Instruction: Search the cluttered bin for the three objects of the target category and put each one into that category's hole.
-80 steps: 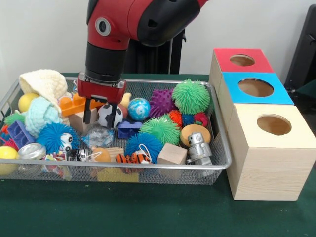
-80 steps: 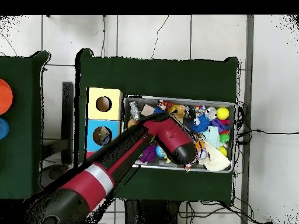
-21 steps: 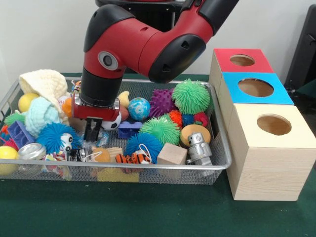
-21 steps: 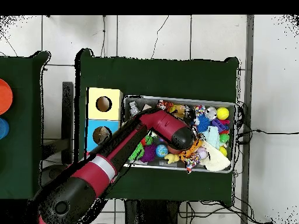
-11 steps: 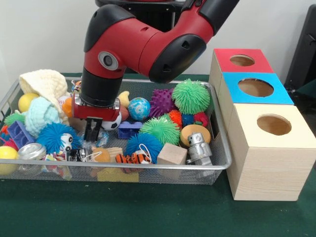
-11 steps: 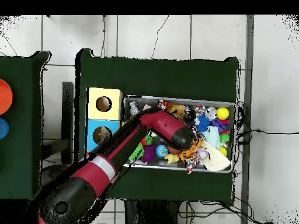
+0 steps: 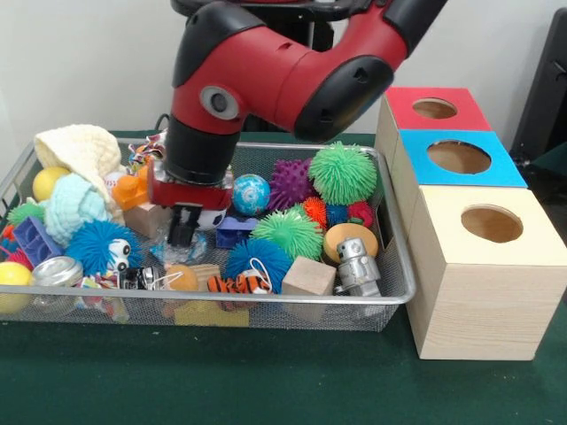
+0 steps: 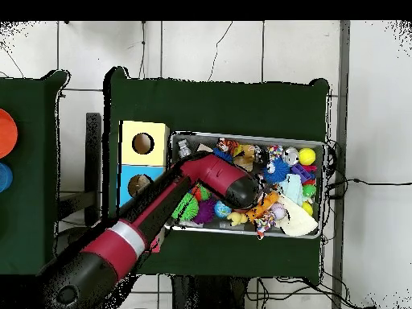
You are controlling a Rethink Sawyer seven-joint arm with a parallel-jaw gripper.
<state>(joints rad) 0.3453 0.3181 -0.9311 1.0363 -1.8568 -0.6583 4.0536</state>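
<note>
The silver wire-mesh bin is full of toys and stands left of three boxes with round holes: red top, blue top, pale wood. My gripper hangs low inside the bin's left middle, right over a clear knobbly ball. A black-and-white soccer ball shows just behind it. An orange brick lies to its left and a blue brick to its right. In the overhead view the arm covers the gripper and part of the bin.
Around the gripper lie a globe ball, a purple spiky ball, green puff balls, blue puff balls, a wooden cube, a silver robot toy and a cream knitted hat.
The arm has swung toward the camera and turned its wrist. The gripper has moved from beside the soccer ball down over the clear ball.
</note>
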